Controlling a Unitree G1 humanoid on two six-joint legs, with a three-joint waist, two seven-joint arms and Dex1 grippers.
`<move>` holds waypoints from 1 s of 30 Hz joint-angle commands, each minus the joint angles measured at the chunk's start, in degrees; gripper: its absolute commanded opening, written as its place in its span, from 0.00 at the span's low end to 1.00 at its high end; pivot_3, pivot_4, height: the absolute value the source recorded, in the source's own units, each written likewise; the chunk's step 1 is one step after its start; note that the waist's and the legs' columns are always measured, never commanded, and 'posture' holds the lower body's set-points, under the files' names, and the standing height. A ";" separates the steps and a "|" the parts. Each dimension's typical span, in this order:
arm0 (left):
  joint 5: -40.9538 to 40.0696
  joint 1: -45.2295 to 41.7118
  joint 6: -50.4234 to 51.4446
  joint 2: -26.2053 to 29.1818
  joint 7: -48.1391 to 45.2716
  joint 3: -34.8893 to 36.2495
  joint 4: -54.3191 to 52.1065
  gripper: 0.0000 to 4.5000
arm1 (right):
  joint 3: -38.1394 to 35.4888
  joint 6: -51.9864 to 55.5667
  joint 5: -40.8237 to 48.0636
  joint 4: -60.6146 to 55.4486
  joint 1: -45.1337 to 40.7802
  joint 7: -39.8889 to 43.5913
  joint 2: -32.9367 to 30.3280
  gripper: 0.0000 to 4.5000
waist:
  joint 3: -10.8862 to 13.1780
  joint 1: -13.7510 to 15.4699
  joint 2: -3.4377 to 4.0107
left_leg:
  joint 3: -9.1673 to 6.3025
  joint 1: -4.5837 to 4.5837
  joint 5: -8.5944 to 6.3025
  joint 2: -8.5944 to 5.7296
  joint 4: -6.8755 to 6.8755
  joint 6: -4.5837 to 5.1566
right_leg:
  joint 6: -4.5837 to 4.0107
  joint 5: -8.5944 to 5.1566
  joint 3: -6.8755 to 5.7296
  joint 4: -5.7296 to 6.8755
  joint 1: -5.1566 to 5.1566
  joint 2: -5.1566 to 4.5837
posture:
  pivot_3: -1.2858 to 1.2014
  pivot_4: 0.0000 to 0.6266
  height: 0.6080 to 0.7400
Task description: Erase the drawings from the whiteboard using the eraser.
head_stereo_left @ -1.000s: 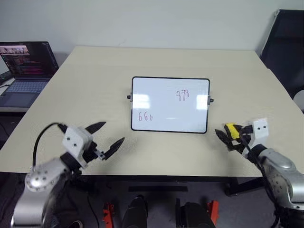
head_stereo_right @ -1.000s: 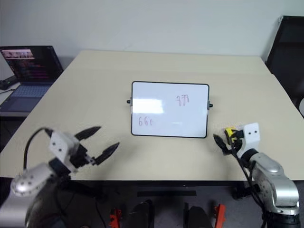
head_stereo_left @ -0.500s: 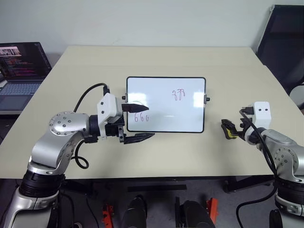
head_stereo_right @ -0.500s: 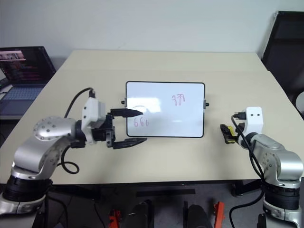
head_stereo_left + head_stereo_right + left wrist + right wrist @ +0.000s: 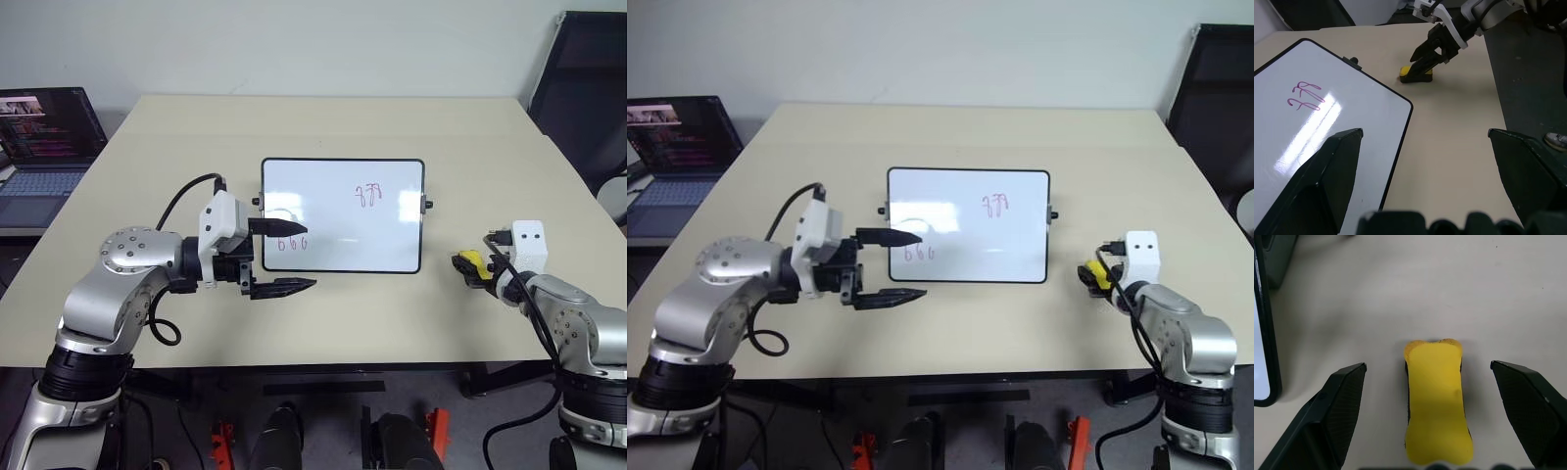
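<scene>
The whiteboard (image 5: 392,240) stands in the middle of the table, black-framed. It bears two pink-red drawings: "879" (image 5: 370,194) at its upper right and "666" (image 5: 291,242) at its lower left. My left gripper (image 5: 287,257) points right and is open, its upper finger over the board's left edge by the "666", its lower finger over the table. The yellow eraser (image 5: 1437,396) lies on the table right of the board. My right gripper (image 5: 1427,364) stands open astride it, fingers (image 5: 1337,411) clear of its sides. In the left wrist view the eraser (image 5: 1418,73) sits under the right gripper (image 5: 1425,56).
An open laptop (image 5: 44,137) stands on a side desk at the far left. A black chair (image 5: 588,78) is at the back right. The beige table (image 5: 323,323) has bare surface around the board, and its front edge runs just below both grippers.
The left arm swung up and to the right, bringing its open gripper to the board's left edge. The right gripper moved forward so that its fingers straddle the eraser. The camera view also shifted.
</scene>
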 commanded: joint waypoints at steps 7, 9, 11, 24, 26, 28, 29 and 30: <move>-0.05 -0.29 -1.39 0.97 0.11 1.94 0.96 1.00 | 0.78 -3.60 -2.84 3.01 -0.56 1.71 -1.06 0.78 | 0.00 0.00 0.00 | 0.00 0.00 0.00 0.00 0.00 0.00 | 0.00 0.00 0.00 0.00 0.00 0.00 | 0.52 0.24 1.00; -0.07 -0.20 -1.37 1.00 0.20 1.95 0.91 1.00 | 0.90 -3.84 -3.04 3.44 -0.66 1.95 -1.16 0.62 | 0.00 0.00 0.00 | 0.00 0.00 0.00 0.00 0.00 0.00 | 0.00 0.00 0.00 0.00 0.00 0.00 | 0.52 0.24 1.00; 0.04 -0.04 -1.49 1.09 0.23 2.04 1.04 1.00 | 0.96 -3.91 -3.12 3.71 -0.80 2.10 -1.04 0.45 | 0.00 0.00 0.00 | 0.00 0.00 0.00 0.00 0.00 0.00 | 0.00 0.00 0.01 0.00 0.00 0.00 | 0.52 0.24 1.00; -1.89 6.18 3.26 1.45 5.13 5.39 -3.42 1.00 | 1.65 -3.79 -3.04 -3.96 1.78 4.46 -1.38 0.26 | 0.01 0.02 0.02 | 0.00 0.01 0.00 0.01 -0.01 0.00 | 0.00 0.00 0.02 0.02 0.00 0.00 | 0.52 0.24 1.00; -2.03 7.49 4.73 1.35 6.95 6.21 -4.75 1.00 | 3.50 -4.93 -2.89 -8.36 3.16 7.06 -3.24 0.26 | 0.02 0.04 0.03 | 0.01 0.01 0.00 0.01 -0.01 0.00 | 0.00 0.00 0.03 0.01 0.00 0.00 | 0.52 0.24 1.00; -2.02 8.25 6.45 1.38 8.80 6.60 -5.61 1.00 | 5.16 -3.99 -0.47 -13.74 3.48 10.52 -4.81 0.26 | 0.02 0.06 0.03 | -0.01 0.01 0.00 0.02 0.00 0.00 | 0.01 0.00 0.02 0.01 0.00 0.00 | 0.52 0.24 1.00; -1.83 8.37 6.79 1.46 9.24 6.54 -5.83 1.00 | 5.42 -2.66 0.95 -15.34 3.08 11.71 -5.14 0.26 | 0.02 0.04 0.03 | 0.00 0.02 0.00 0.02 0.01 0.00 | 0.01 -0.01 0.02 0.02 0.00 0.00 | 0.52 0.24 1.00; -1.72 8.39 6.98 1.55 9.45 6.39 -5.99 1.00 | 5.24 -0.62 2.96 -16.55 2.25 12.64 -5.12 0.26 | 0.02 -0.01 0.03 | 0.00 0.03 0.00 0.03 0.01 0.00 | 0.01 -0.01 0.02 0.02 0.01 0.00 | 0.52 0.24 1.00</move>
